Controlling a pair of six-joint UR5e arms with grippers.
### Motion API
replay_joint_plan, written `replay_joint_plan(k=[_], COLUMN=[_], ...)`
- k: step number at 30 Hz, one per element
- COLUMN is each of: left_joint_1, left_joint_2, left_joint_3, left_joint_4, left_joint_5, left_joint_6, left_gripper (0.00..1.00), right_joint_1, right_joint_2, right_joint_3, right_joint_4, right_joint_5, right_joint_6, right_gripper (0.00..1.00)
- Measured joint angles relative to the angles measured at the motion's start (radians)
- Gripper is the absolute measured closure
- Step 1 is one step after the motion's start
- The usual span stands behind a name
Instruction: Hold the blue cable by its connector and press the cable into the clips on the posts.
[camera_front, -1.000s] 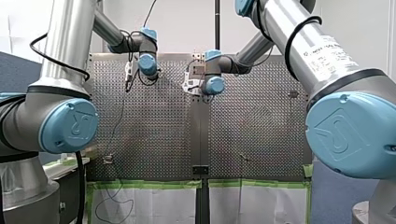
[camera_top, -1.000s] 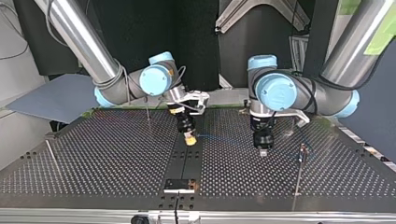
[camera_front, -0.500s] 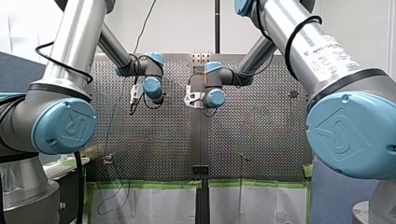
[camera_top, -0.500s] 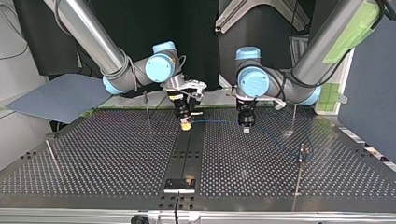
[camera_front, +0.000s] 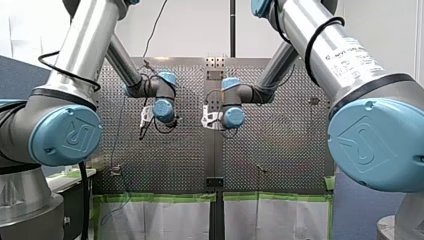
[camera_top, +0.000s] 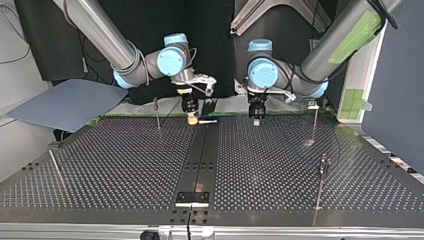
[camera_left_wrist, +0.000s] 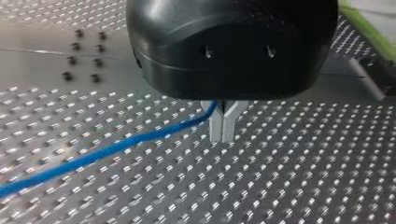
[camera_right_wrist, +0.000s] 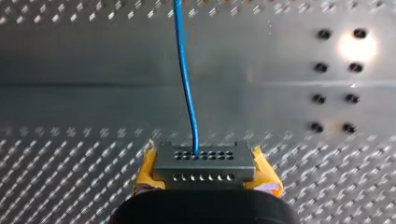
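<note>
- A white wall stands beyond the table.
- Green tape and white sheets line the table's near edge in the front view.
- A grey board lies beside the table.

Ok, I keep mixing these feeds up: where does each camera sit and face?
Front view: behind and above the arms, looking over the perforated metal table; both arms frame it.
Top view: across the table, facing the arms; sides crossed.
Left wrist view: along my left gripper, shut on the thin blue cable.
Right wrist view: along my right gripper, clamping the grey metal connector.
Both wrist views share the cable.
</note>
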Motion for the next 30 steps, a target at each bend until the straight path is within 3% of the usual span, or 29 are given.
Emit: replay_joint_plan(k=[8,16,23,30], left_joint_1=[-0.041,-0.078,-0.129,-0.159], left_joint_2=[-0.07,-0.146,-0.216,-0.255], left_joint_3=[-0.014,-0.035,-0.036,-0.036], left_joint_4=[0.071,0.15,0.22,0.242], left_joint_5=[-0.008,-0.015,-0.036,-0.052], left_joint_6=[-0.018,-0.027,-0.051,-0.057], left_gripper=[1.0,1.0,1.0,1.0], right_joint_1=[-0.009,-0.024,-0.038,-0.055], right_joint_2=[0.001,0.007,0.063,0.13], right_joint_3=[0.079,0.159,0.231,0.299], right_joint_4=[-0.071,-0.151,-0.223,-0.29], right_joint_5=[0.074,0.101,0.132,0.158], right_joint_6=[0.004,0.02,0.019,0.03], right_gripper=[1.0,1.0,1.0,1.0])
